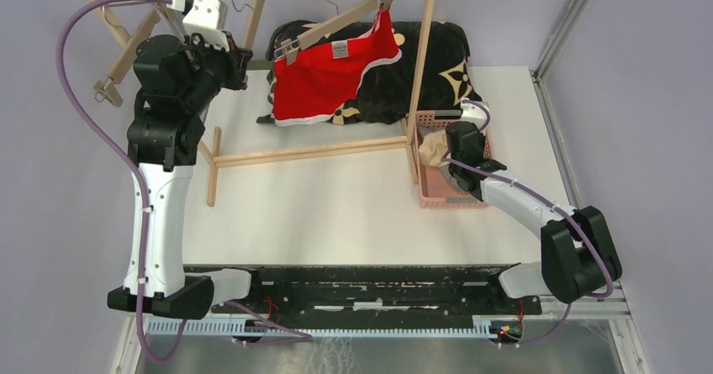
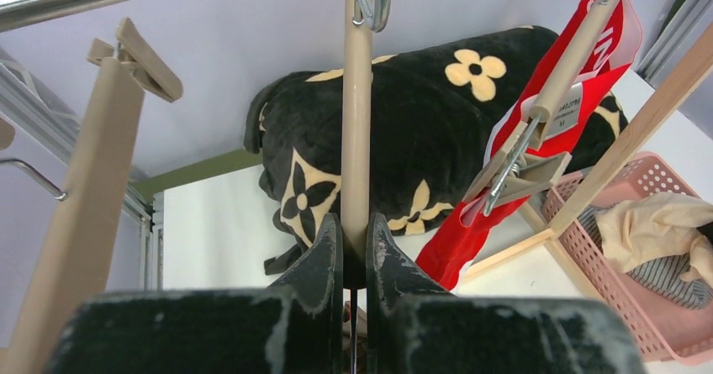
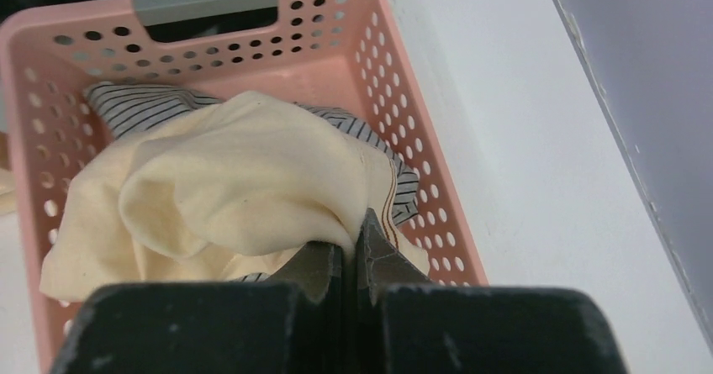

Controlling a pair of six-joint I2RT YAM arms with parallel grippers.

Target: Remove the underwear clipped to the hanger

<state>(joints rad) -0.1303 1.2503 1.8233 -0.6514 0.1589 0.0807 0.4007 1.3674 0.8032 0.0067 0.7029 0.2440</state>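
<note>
Left gripper (image 2: 354, 258) clamped on wooden hanger (image 2: 357, 122), frame centre. Right gripper (image 3: 353, 252) pinched shut on beige underwear (image 3: 227, 181) in pink basket (image 3: 420, 189), striped underwear (image 3: 139, 109) beneath. Red underwear (image 1: 332, 76) clipped to second hanger (image 1: 336, 23), upper centre

The clipped garment (image 1: 328, 80) hangs off the hanger (image 1: 336, 23) before the cushion (image 1: 446, 55); rightward, top garment (image 3: 227, 181) overlies bottom garment (image 3: 134, 109) in the basket (image 3: 420, 139).
</note>
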